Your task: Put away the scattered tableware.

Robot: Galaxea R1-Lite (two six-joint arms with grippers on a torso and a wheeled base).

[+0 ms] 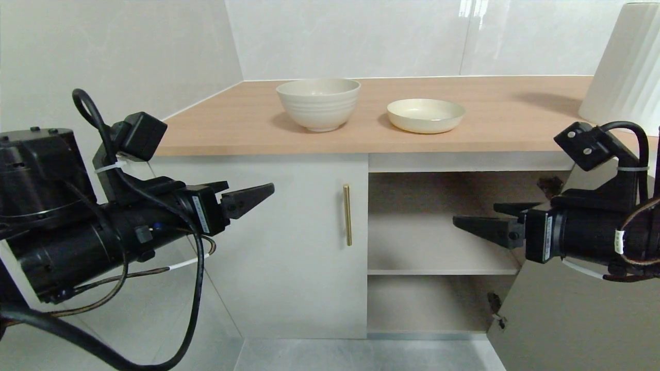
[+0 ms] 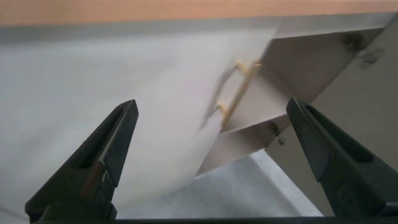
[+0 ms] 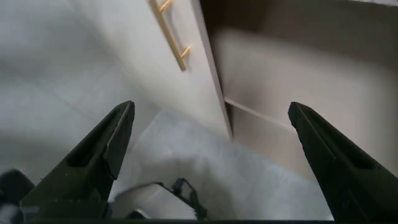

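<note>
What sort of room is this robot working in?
Most likely a kitchen, or a mock-up of one. A wooden countertop holds a cream bowl and a shallow dish. Below it is a white cabinet with a brass handle, open on one side to show a shelf.

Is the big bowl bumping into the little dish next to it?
Apart. The head view shows a strip of bare counter between the bowl and the dish.

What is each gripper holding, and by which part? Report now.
Nothing is held. The left gripper and the right gripper are open and empty; the bowl and the shallow dish sit on the countertop.
</note>
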